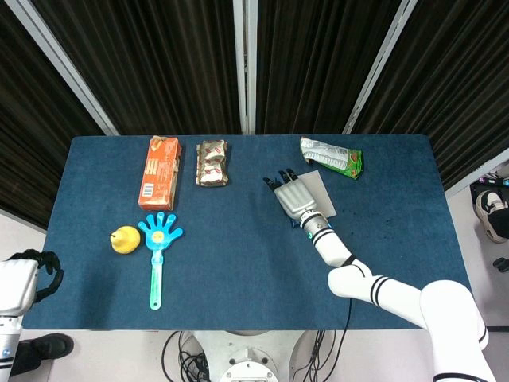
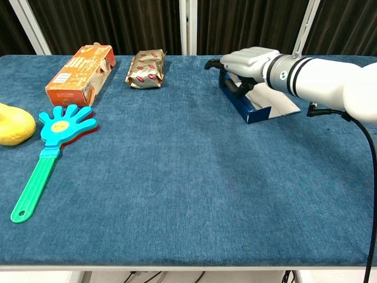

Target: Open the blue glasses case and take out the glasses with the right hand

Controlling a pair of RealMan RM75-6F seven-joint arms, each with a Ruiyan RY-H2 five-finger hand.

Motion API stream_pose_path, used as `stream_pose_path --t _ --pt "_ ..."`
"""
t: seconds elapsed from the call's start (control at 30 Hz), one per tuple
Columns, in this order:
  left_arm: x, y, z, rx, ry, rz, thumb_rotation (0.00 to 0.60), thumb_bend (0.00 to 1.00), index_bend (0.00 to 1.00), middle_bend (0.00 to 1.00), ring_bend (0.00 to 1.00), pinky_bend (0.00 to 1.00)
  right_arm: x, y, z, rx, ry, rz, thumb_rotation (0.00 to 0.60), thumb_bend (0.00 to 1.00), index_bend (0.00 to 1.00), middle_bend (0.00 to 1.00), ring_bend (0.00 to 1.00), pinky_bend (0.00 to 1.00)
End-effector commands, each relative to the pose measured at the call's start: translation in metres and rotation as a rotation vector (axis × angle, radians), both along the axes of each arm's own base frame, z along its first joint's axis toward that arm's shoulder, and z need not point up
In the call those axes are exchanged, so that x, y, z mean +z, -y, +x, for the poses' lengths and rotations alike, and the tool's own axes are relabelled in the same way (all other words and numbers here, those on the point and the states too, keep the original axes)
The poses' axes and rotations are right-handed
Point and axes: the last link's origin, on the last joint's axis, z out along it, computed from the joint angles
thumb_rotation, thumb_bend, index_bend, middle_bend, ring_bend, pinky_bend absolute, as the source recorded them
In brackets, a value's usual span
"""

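Observation:
The blue glasses case lies open at the back right of the table, its pale lid folded flat to the right of it. My right hand rests on the case's far left end. Its dark fingers curl down over the rim into the tray, and in the head view the right hand covers most of the case. The glasses are hidden under the hand. My left hand hangs off the table's near left corner, its fingers too dark to read.
An orange carton and a brown snack pack lie at the back left. A green packet sits just behind the case. A yellow pear and a blue hand clapper lie at the left.

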Motion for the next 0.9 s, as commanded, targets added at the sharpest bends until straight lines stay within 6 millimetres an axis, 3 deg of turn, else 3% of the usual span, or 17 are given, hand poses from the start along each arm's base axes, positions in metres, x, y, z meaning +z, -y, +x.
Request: stream_pose_path --t 0.03,0.2,0.3,0.37,0.9 --pt "0.000 0.000 0.000 0.000 0.000 -0.001 0.600 0.38 0.61 0.61 0.45 0.52 0.013 0.002 -0.013 -0.036 -0.015 -0.012 0.600 0.78 0.00 0.31 0.00 0.00" --pt "0.000 0.000 0.000 -0.001 -0.004 0.000 0.600 0.38 0.61 0.61 0.45 0.52 0.035 -0.011 -0.029 -0.089 0.027 0.043 0.600 0.74 0.00 0.32 0.00 0.00" --pt "-0.001 0.000 0.001 0.000 -0.008 0.001 0.600 0.38 0.61 0.61 0.45 0.52 0.049 -0.016 -0.033 -0.071 0.029 0.028 0.600 0.47 0.00 0.31 0.00 0.00" --pt "-0.001 0.000 0.001 0.001 -0.011 0.003 0.600 0.38 0.61 0.61 0.45 0.52 0.055 -0.016 -0.036 -0.061 0.032 0.013 0.600 0.34 0.00 0.28 0.00 0.00" --pt "-0.001 0.000 0.001 0.005 -0.013 0.005 0.600 0.38 0.61 0.61 0.45 0.52 0.055 -0.012 -0.047 -0.005 -0.002 -0.022 0.600 0.20 0.00 0.19 0.00 0.00"
